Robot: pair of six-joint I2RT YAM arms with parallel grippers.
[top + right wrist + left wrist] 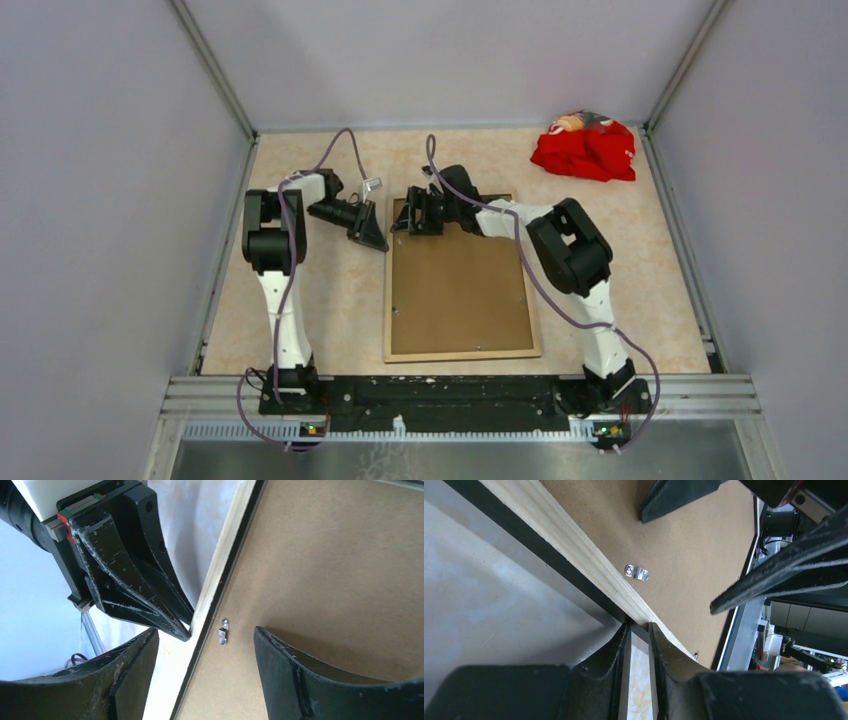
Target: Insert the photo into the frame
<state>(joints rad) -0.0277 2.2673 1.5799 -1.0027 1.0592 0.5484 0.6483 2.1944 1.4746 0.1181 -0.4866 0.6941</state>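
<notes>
The frame point(462, 354) lies face down on the table, its tan wood back up, with the brown backing board point(460, 290) set inside it. The photo is hidden. My left gripper point(376, 240) is shut, and its tips touch the outer side of the frame's left rail point(569, 545) near the far corner. In the left wrist view the left gripper point(639, 627) shows only a thin slit between its jaws. My right gripper point(415, 215) is open and empty. It hovers low over the far-left part of the frame, and in its wrist view the right gripper point(205, 631) straddles the rail point(227, 545) and a small metal clip point(223, 631).
A red cloth point(585, 150) lies at the far right corner of the table. Grey walls with metal posts close in the table on the left, back and right. The same metal clip point(636, 572) sits on the board beside the rail.
</notes>
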